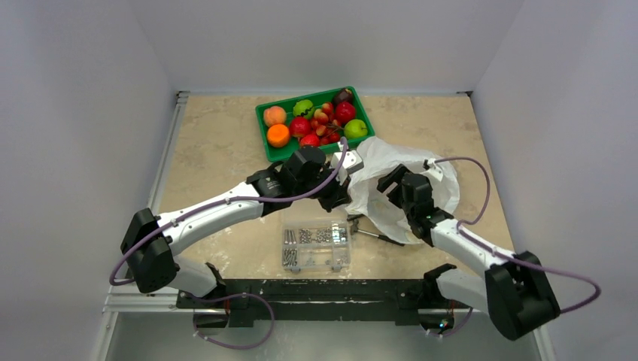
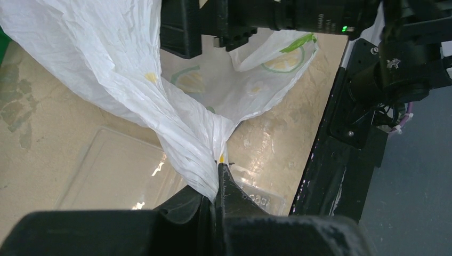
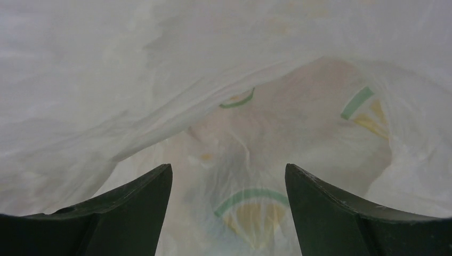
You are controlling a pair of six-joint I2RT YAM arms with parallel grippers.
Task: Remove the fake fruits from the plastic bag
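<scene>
Fake fruits (image 1: 322, 120), small glossy plastic red and yellow-green apples with tinier red pieces, lie heaped in a green rectangular plastic tray (image 1: 262, 134) at the far edge of the beige stone-patterned tabletop (image 1: 218, 150). The thin crinkly translucent white plastic bag (image 1: 376, 169) sits between the middle and the right edge. The overhead view alone shows the fruits. It hides both grips, which the wrist views settle: the left gripper (image 2: 219, 165) is pinched tight on a twisted fold of the bag, above a clear rigid compartment box of screws (image 1: 317, 244) near the near edge. The right gripper (image 3: 228, 168) is inside the bag with its fingers (image 3: 133, 208) spread apart, facing green-and-yellow print on the film.
</scene>
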